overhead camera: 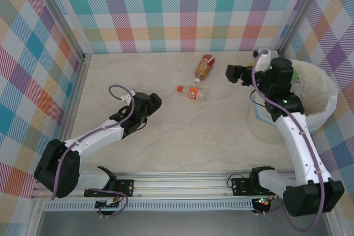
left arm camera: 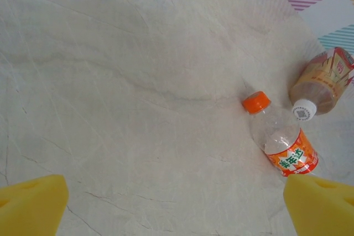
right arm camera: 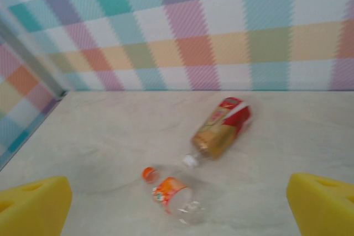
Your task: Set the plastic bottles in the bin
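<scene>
Two plastic bottles lie on their sides mid-table. One has a tan and red label and a white cap (overhead camera: 203,66). The other is clear with an orange label and orange cap (overhead camera: 192,92). My left gripper (overhead camera: 153,101) is open, low over the table, to the left of the orange bottle (left arm camera: 281,139); its yellow fingers (left arm camera: 33,205) stand wide apart with nothing between them. My right gripper (overhead camera: 234,73) is open, to the right of the tan bottle (right arm camera: 221,128), with its yellow pads (right arm camera: 323,205) spread. The bin (overhead camera: 327,89), lined with a white bag, stands at the right behind the right arm.
Checked walls and metal posts close the table at the back and sides. A rail (overhead camera: 182,183) runs along the near edge by the arm bases. Bare marbled tabletop (overhead camera: 182,136) stretches between the two arms.
</scene>
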Controlling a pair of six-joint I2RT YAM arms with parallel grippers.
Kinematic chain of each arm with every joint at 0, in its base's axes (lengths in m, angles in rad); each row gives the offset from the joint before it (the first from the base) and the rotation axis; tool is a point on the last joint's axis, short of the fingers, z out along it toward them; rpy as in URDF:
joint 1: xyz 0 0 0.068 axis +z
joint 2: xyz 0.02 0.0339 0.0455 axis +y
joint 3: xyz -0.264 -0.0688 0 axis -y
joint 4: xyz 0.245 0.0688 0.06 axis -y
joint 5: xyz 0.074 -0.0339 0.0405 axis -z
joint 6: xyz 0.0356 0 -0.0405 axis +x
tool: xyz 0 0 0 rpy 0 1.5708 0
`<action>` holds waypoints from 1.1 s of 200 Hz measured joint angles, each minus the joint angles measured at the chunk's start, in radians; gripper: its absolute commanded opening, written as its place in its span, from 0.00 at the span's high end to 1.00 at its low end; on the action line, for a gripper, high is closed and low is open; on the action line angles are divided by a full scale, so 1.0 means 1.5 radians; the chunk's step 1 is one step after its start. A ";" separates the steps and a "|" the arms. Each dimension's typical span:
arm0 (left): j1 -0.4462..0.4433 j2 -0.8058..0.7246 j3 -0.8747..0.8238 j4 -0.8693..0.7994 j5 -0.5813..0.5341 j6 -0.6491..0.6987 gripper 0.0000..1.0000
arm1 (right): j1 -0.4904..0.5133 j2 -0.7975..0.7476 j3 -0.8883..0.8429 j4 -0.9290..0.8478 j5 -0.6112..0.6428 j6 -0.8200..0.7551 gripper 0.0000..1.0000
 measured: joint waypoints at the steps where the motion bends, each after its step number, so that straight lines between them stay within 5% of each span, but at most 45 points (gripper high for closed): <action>1: 0.000 0.002 0.002 -0.001 0.002 -0.001 0.00 | 0.002 0.002 0.000 0.002 -0.001 0.000 0.00; 69: 0.001 0.072 0.062 -0.050 0.031 -0.021 0.00 | 0.124 0.176 0.022 0.070 -0.047 -0.042 0.00; 140: 0.001 0.057 -0.027 -0.009 0.022 -0.064 0.00 | 0.271 0.556 0.279 -0.097 0.033 -0.279 0.00; 220: 0.017 -0.053 -0.058 -0.050 -0.048 -0.047 0.00 | 0.260 0.789 0.523 -0.249 0.186 -0.362 0.00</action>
